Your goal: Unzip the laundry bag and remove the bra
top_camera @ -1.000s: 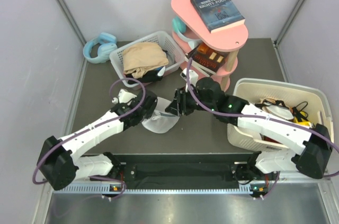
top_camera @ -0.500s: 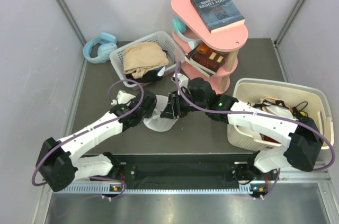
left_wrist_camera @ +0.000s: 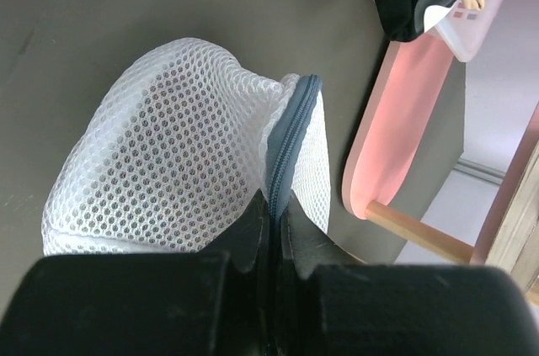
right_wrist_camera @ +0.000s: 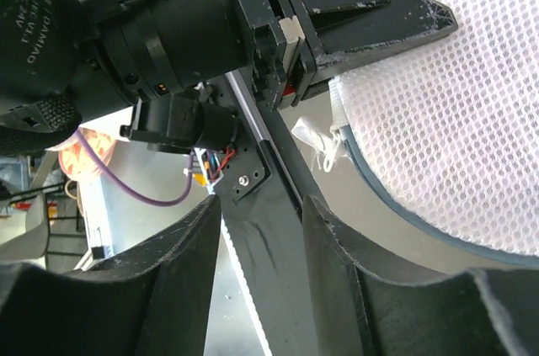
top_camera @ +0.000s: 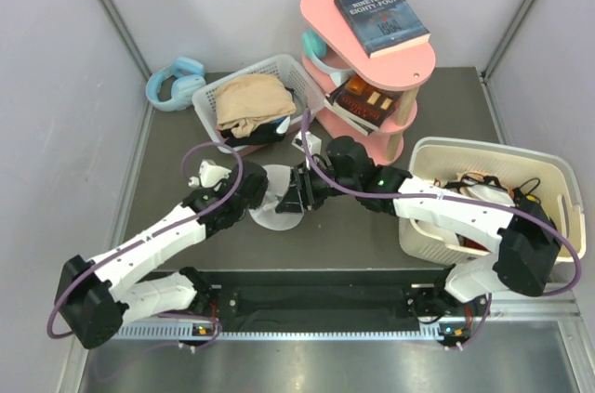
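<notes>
The laundry bag (top_camera: 268,216) is a white mesh pouch with a dark blue-teal zipper band, held up above the dark table by my left gripper. My left gripper (top_camera: 257,191) is shut on the bag's zipper band (left_wrist_camera: 290,133), with the mesh (left_wrist_camera: 168,154) bulging to its left. My right gripper (top_camera: 288,202) is open and empty right beside the bag's right side. In the right wrist view the gripper (right_wrist_camera: 261,213) has its fingers apart, and the mesh (right_wrist_camera: 446,103) and a small white zipper pull (right_wrist_camera: 324,144) lie just beyond them. The bra does not show.
A white slatted basket (top_camera: 209,96) with tan cloth stands behind the bag. A pink shelf (top_camera: 414,58) with books is at the back right, close to the right arm. A cream tub (top_camera: 483,147) of clutter sits right. Blue headphones (top_camera: 175,82) lie at the back left.
The right gripper has shifted a little to the left. The right gripper has closed in on the bag's side. The left gripper keeps its hold.
</notes>
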Controlling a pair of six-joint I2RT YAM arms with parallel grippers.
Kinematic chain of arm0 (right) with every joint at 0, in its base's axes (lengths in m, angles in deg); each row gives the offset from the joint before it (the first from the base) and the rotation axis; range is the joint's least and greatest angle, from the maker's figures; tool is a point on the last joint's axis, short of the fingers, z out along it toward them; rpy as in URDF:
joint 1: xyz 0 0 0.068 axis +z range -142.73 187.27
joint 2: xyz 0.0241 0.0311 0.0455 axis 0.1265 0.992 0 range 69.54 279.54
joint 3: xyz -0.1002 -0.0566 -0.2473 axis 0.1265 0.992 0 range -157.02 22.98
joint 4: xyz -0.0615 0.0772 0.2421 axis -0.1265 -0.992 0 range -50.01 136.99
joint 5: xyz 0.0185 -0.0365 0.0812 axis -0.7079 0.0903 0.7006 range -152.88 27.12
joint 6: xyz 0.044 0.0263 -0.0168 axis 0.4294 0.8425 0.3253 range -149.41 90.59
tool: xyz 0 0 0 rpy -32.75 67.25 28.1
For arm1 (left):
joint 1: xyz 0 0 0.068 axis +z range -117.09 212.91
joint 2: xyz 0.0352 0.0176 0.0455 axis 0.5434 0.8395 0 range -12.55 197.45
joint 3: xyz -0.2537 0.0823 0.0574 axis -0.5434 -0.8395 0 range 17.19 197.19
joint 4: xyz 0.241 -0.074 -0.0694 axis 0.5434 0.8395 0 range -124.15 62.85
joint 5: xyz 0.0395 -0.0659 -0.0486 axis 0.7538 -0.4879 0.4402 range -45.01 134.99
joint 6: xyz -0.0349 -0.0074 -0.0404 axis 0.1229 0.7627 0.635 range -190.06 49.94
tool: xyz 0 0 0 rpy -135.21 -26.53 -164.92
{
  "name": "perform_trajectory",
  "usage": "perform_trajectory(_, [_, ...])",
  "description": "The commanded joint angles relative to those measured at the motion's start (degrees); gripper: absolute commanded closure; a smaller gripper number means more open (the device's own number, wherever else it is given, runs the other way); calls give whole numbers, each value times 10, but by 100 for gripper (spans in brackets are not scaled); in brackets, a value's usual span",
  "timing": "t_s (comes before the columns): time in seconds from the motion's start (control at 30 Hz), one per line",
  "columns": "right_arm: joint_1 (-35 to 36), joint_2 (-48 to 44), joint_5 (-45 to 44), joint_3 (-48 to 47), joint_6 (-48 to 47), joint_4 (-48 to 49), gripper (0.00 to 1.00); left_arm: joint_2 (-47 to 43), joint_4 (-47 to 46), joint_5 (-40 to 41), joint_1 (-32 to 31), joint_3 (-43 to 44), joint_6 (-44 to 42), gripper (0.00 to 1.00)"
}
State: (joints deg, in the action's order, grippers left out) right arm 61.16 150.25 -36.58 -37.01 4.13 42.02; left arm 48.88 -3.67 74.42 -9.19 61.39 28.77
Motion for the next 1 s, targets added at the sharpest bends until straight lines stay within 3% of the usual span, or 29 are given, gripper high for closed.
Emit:
perform_trajectory(0.0, [2, 4, 23, 5, -15, 45, 56, -24, 1, 1, -2, -10, -6, 100])
perform_trajectory(0.5, [-6, 41, 52, 6, -31, 57, 55, -71, -45, -69, -1, -68, 51, 100])
perform_trajectory(0.97, [0, 71, 15, -21, -44, 11, 57, -25, -55, -82, -1, -29, 45, 100])
